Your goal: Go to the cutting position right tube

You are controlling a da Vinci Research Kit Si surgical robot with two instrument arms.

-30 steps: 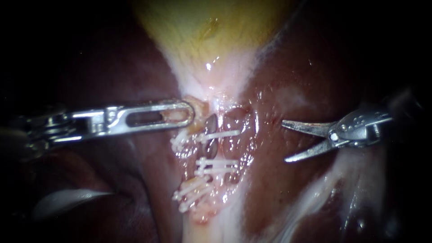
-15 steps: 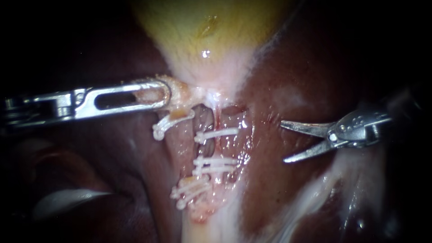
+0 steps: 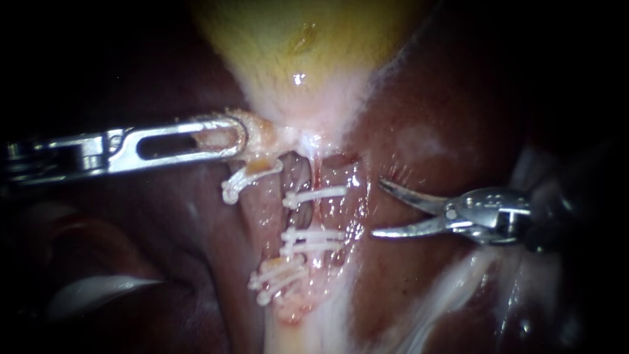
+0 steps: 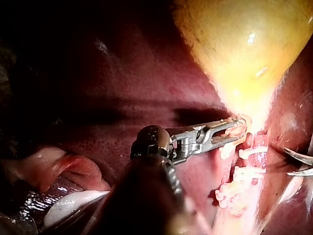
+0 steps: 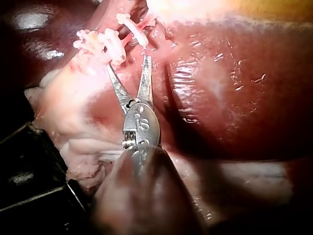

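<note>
Right instrument (image 3: 375, 208) advanced; blades wide open, empty, just beside right tube (image 3: 337, 190), not astride; left instrument (image 3: 236, 139) jaws clamp gallbladder tissue (image 3: 261, 131).

Yellow gallbladder (image 3: 301, 46), dark red-brown liver (image 3: 432, 98), white clips (image 3: 316, 194), shiny silver left instrument (image 3: 232, 137).

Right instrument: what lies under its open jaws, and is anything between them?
Under the right instrument lies bare liver, and only liver shows between its open jaws. The clipped tube lies just ahead of the tips. What is beneath the shaft is covered.
</note>
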